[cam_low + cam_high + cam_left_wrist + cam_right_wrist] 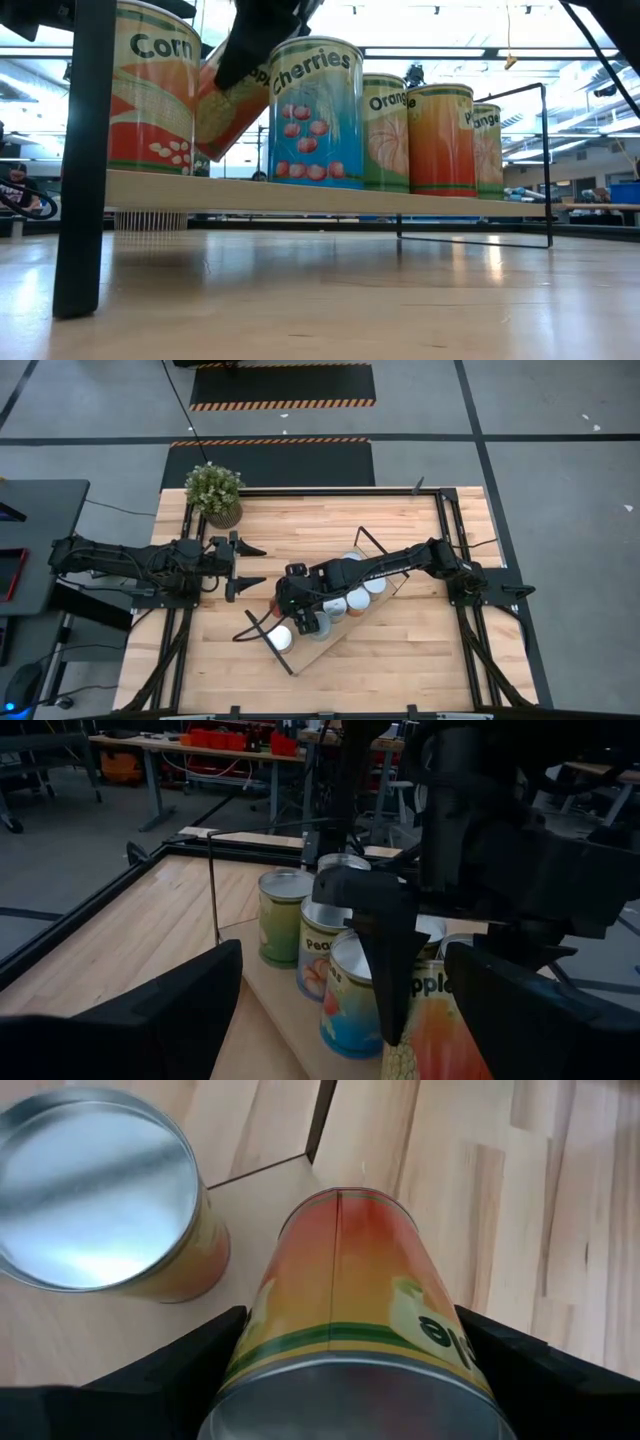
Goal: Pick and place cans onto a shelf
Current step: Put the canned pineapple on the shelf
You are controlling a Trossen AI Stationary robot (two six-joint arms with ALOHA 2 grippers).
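The shelf (325,637) lies slantwise on the table's middle, with several cans standing in a row on it: Corn (150,85), Cherries (315,110), Orange (385,130) and more behind. My right gripper (305,622) is shut on a tilted orange-and-yellow apple can (340,1280) in the gap between the Corn can (95,1190) and the Cherries can. Its lower end (214,150) is just above the shelf board (300,195). My left gripper (250,567) is open and empty, left of the shelf. My right gripper pinches the apple can between its two fingers (200,1365), one on each side of its round wall (262,1342) near the top rim. The fingers come from above, slanting down. The can hangs tilted, lower end toward the shelf; whether it touches the board I cannot tell.
A potted green plant (214,492) stands at the table's far left corner. Black wire frames (262,632) rise at the shelf's short ends, one close to the Corn can. Bare tabletop lies near the front edge (400,670).
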